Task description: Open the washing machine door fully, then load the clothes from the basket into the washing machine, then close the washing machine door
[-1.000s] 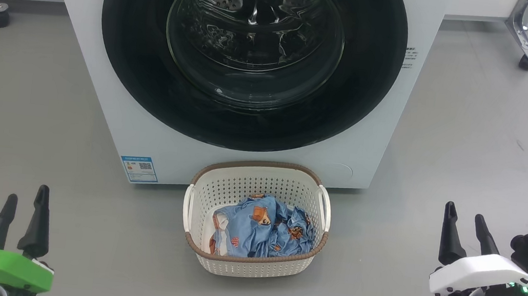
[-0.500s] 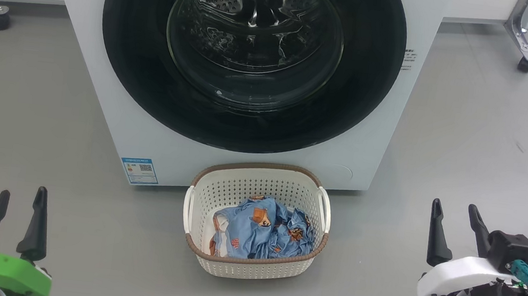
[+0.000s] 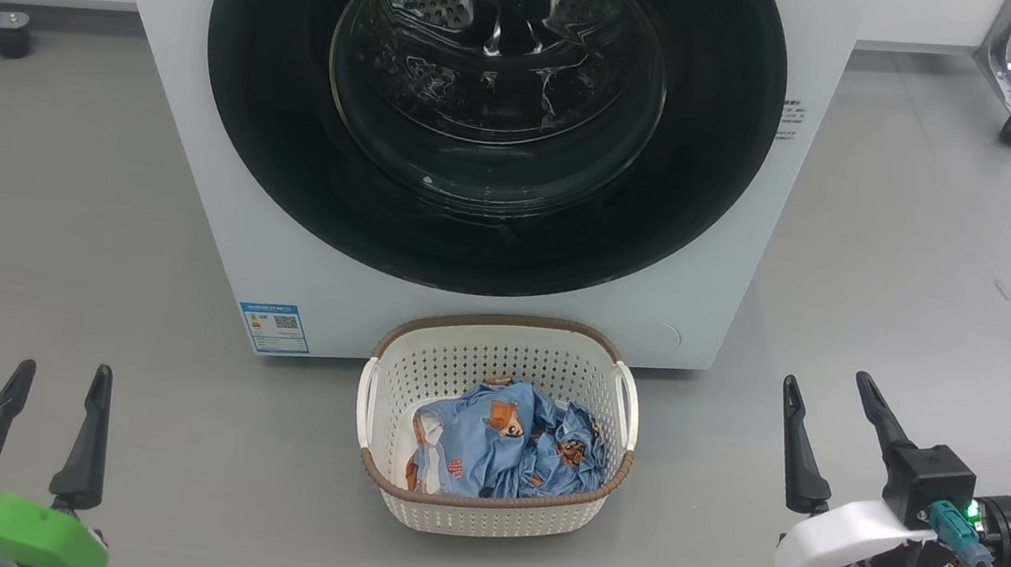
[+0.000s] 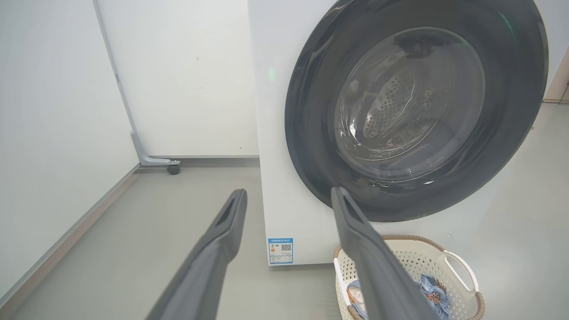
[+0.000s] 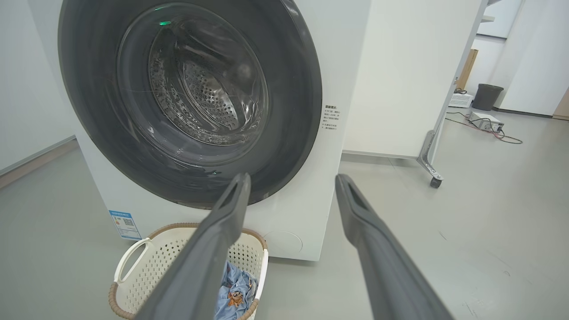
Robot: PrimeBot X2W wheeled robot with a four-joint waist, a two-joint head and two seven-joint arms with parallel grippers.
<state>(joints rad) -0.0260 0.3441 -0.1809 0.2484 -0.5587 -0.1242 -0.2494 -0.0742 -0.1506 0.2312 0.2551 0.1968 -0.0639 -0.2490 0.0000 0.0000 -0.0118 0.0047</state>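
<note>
Your left gripper (image 3: 65, 369) hangs low on your left, its two dark fingers spread apart and gripping nothing; your right gripper (image 3: 826, 381) on the other side is spread just as wide and also empty. Between them, on the smooth grey floor (image 3: 51, 226), the small cream perforated plastic basket (image 3: 497, 367) with a brown rim sits just in front of the big white front-loading washing machine (image 3: 219, 235). In it lie crumpled light blue printed clothes (image 3: 507, 448). The round, black-rimmed glass door (image 3: 490, 113) is shut. White partition panels (image 4: 186, 80) on castor legs stand behind.
</note>
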